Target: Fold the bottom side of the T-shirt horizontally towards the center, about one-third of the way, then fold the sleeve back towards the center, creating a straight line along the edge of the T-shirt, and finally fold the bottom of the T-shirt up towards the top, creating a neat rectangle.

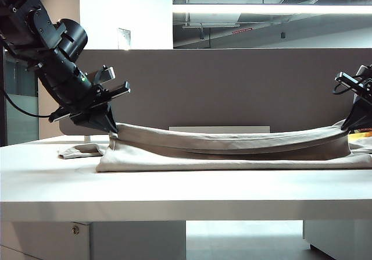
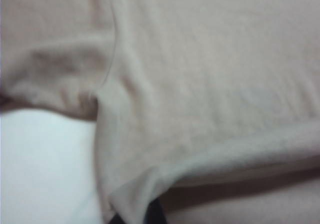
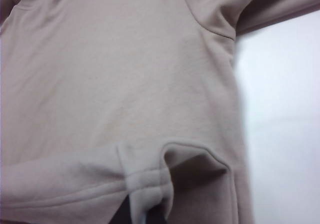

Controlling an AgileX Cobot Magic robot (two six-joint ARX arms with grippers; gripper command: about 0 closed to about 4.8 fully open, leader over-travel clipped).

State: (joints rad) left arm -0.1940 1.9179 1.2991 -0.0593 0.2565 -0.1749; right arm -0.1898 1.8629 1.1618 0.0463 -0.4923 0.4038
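The beige T-shirt [image 1: 232,158] lies across the white table [image 1: 174,190], with one long edge [image 1: 232,136] lifted off it and sagging in the middle. My left gripper [image 1: 111,127] is shut on the left end of that edge; in the left wrist view the cloth corner wraps its dark tips [image 2: 135,216]. At the right end my right gripper [image 1: 350,126] is shut on a bunched fold [image 3: 145,194], and a stitched band [image 3: 55,200] runs along this edge, the bottom of the T-shirt. A sleeve [image 1: 78,150] [image 2: 50,73] lies flat at the left; another sleeve [image 3: 215,8] shows in the right wrist view.
A grey partition [image 1: 232,85] stands right behind the table. Bare tabletop [image 2: 40,169] [image 3: 285,134] shows beside the shirt in both wrist views. The table's front edge [image 1: 174,210] runs across the exterior view. A small yellow thing [image 1: 363,133] lies behind the right gripper.
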